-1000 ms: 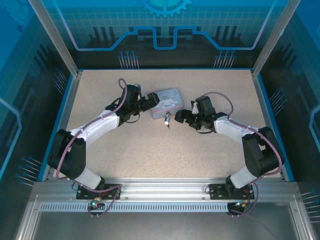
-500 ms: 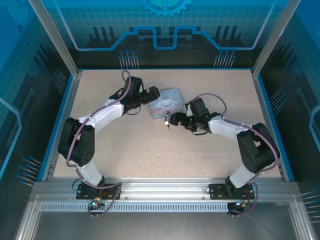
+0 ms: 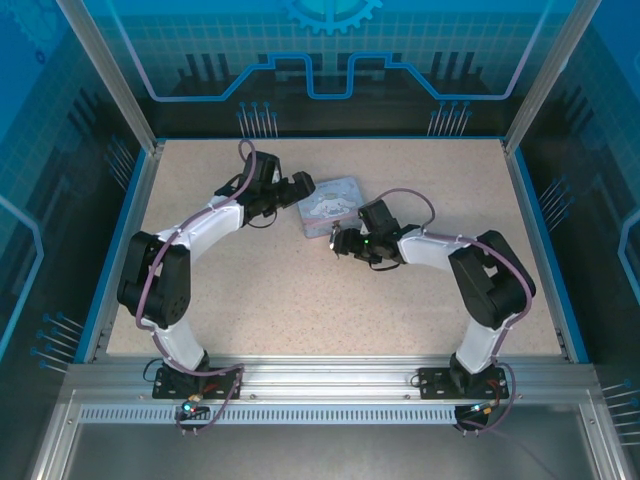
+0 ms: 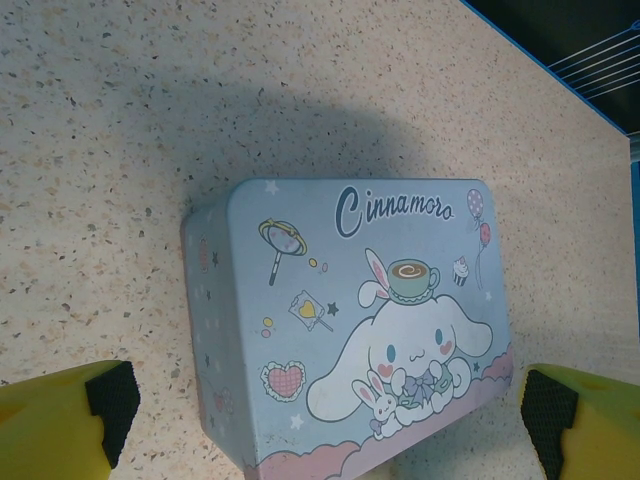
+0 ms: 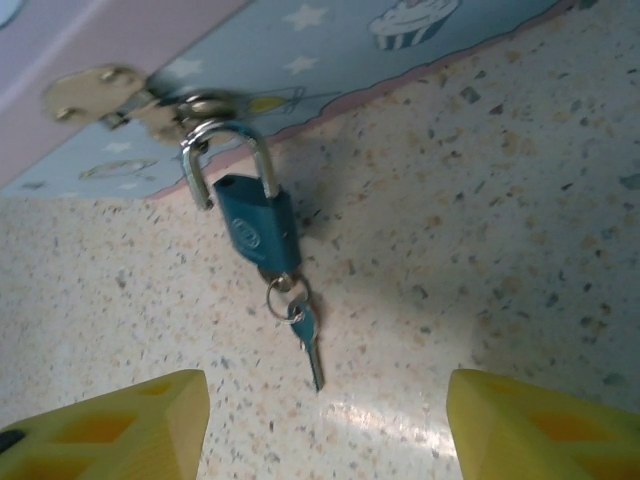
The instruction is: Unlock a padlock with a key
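Observation:
A small blue padlock [image 5: 256, 226] hangs by its silver shackle from the brass hasp [image 5: 100, 92] of a pale blue cartoon tin [image 4: 350, 330]. A ring at the padlock's bottom carries the thin key [image 5: 309, 343], which lies flat on the speckled table. My right gripper [image 5: 325, 430] is open, its yellow fingers [image 5: 110, 425] on either side just short of the key and touching nothing. My left gripper [image 4: 330, 430] is wide open, with the tin below and ahead of its pads [image 4: 112, 400] and no visible contact. In the top view the tin [image 3: 332, 203] sits between the left gripper [image 3: 297, 187] and right gripper [image 3: 338, 241].
The speckled table [image 3: 300, 300] is ringed by a blue rim and aluminium frame posts [image 3: 110, 80]. Purple cables loop over both arms. An aluminium rail [image 3: 330, 375] at the near edge carries the arm bases.
The right arm has swung left until its gripper stands over the padlock, and its jaws have narrowed a little. The left gripper has drawn back to the tin's left end.

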### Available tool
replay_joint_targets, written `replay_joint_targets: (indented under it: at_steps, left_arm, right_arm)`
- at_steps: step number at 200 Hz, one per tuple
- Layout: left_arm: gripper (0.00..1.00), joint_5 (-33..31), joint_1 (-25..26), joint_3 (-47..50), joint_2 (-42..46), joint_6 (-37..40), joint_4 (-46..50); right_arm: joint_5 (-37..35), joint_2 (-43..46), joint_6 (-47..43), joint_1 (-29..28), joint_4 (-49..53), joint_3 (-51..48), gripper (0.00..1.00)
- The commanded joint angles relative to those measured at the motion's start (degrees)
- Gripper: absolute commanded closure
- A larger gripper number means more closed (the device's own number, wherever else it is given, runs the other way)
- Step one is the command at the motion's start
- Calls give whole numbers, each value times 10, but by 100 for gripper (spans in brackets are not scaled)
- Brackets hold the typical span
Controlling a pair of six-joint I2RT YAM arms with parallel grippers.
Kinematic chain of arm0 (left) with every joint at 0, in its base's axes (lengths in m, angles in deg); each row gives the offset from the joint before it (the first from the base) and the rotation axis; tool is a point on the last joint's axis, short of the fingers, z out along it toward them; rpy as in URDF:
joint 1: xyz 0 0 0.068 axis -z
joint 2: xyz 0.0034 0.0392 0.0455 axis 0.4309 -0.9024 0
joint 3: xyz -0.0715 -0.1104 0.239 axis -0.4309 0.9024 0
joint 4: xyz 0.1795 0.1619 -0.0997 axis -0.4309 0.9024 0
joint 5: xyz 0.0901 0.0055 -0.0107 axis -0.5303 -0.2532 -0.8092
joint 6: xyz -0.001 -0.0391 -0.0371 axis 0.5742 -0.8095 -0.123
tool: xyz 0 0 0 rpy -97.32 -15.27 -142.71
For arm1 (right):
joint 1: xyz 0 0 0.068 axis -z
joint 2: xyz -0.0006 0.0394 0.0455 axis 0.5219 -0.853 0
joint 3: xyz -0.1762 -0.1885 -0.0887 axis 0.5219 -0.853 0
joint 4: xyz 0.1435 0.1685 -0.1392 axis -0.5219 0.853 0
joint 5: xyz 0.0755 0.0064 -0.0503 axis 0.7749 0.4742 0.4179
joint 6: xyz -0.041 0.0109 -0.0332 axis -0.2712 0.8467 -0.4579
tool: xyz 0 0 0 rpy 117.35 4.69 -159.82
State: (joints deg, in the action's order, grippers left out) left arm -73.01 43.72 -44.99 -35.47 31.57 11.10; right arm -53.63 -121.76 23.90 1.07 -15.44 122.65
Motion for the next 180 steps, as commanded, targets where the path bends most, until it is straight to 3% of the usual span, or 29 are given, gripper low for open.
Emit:
replay_joint_targets:
  at_steps: [1,85,180]
  left_arm:
    - [1,21,-8,-6,-5,4,-12]
    - [1,35,-14,-7,-11,-12,-31]
    - [1,41,-16,-6,-16,-24,-41]
  right_arm:
    - [-15,-24,6,-10,-18,33,37]
    - [-24,-67,-9,-24,4,75,38]
    - [-22,-97,-25,-32,15,103,51]
